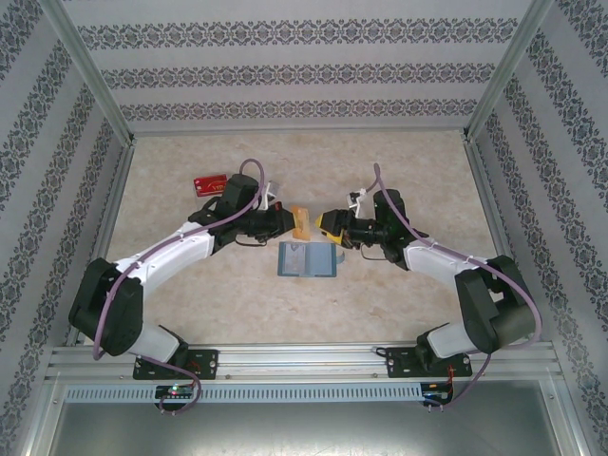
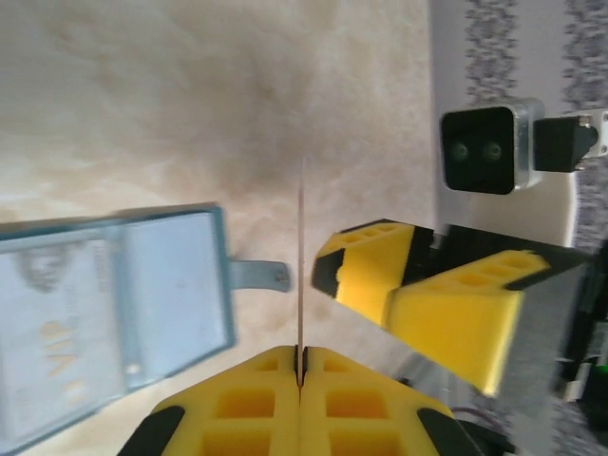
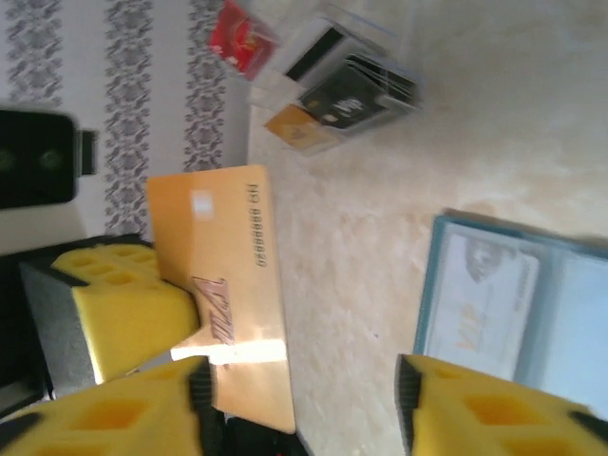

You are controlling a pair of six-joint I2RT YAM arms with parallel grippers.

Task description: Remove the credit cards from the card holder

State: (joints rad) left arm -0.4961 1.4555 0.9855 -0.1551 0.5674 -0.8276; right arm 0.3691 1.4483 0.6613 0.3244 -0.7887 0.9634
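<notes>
Just beyond the card holder (image 1: 308, 258), which lies open flat on the counter (image 1: 399, 313), one gold credit card (image 3: 223, 275) is pinched in the fully closed left pincer (image 2: 301, 361). Right pincer (image 3: 306, 380) sits at the card's opposite side, jaws wide and gripping nothing, so left's the arm to carry it off, I reckon.

Through my left wrist camera, the left gripper (image 2: 300, 369) presses its 2 yellow fingers together on a credit card (image 2: 302, 256), which I see edge-on as a thin upright line. To its left, the blue-grey card holder (image 2: 123, 304) lies open on the beige table (image 2: 190, 95). The right gripper (image 2: 366, 290) sits just beside the card, not touching it, its jaws parted.
</notes>
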